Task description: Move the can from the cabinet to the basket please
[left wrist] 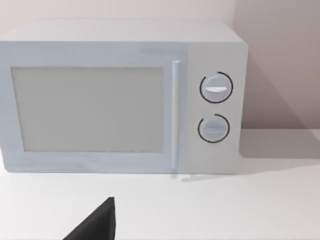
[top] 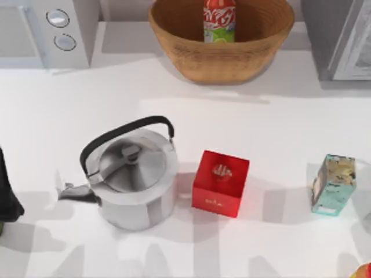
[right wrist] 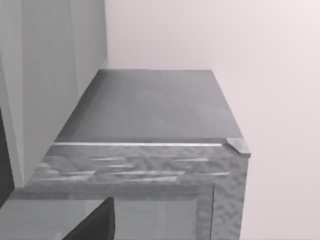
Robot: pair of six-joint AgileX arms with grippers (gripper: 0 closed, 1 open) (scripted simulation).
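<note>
We see the can (top: 219, 21) standing upright inside the basket (top: 191, 55), at about twelve o'clock on the white desk (top: 278, 127) in the top view. It rests on the basket's floor, near its middle, with the red body up and the green band low. The cabinet (top: 324, 40) sits at about one to two o'clock, its pale framed door panel facing the front of the desk; in the right wrist view we look along its dark grey top (right wrist: 150, 105).

Our left arm (top: 7, 197) shows as a dark shape at the nine o'clock edge of the desk, well apart from the basket. The left pincer (left wrist: 95, 225) appears as a dark wedge in front of the microwave (left wrist: 120, 95); we cannot tell whether it is wide or narrow. The right pincer (right wrist: 95, 225) shows the same way, as a dark wedge near the cabinet, and again we cannot tell its state.

A steel kettle (top: 130, 179) with a black handle stands at about seven o'clock. Just beside it, toward the middle, is a red box (top: 220, 183), and a small carton (top: 333, 185) stands at four o'clock.
</note>
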